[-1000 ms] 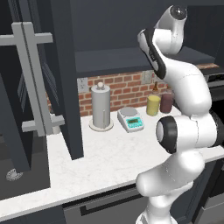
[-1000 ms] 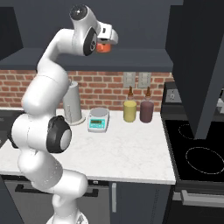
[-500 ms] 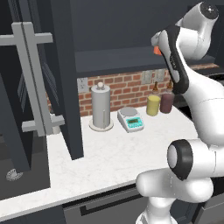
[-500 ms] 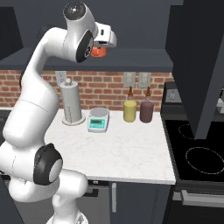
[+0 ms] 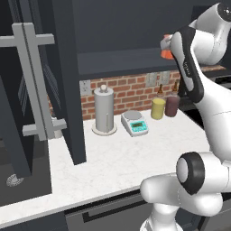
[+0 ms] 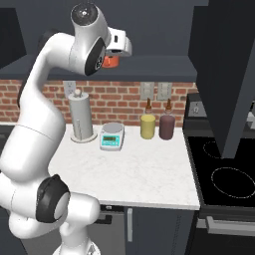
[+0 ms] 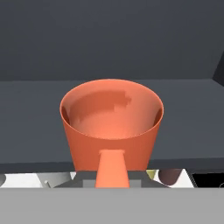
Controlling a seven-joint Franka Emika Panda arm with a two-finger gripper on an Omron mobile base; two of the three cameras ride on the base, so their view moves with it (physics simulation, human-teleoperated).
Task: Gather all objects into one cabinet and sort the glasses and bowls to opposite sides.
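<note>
One salmon-orange cup (image 7: 111,130) sits right in front of my hand camera, upright, with its open mouth toward me; I see the pale inside wall and the rim clearly. The gripper (image 6: 110,60) is closed on this cup: in the hand view the cup's handle, the same orange, is held between the grey fingers. In the right base view the cup shows as a small orange shape just under the white hand, high above the table (image 6: 144,169). In the left base view I see it as an orange patch (image 5: 166,53) at the hand, behind the forearm.

Below the arm, the white marble table carries a paper towel holder (image 6: 82,119), a small kitchen scale (image 6: 111,135), a yellow canister (image 6: 147,126) and a maroon canister (image 6: 166,125), all standing in a row near the brick wall (image 6: 127,102). Two small nozzles stand on top of the canisters.

Beyond the cup, in the hand view, lies a flat dark shelf (image 7: 188,118) with a dark back wall above it. At the left of the left base view, the cabinet door (image 5: 27,90) stands open, its long grey bar handle (image 5: 37,81) facing me. A dark stovetop (image 6: 224,174) lies to the right of the table.
</note>
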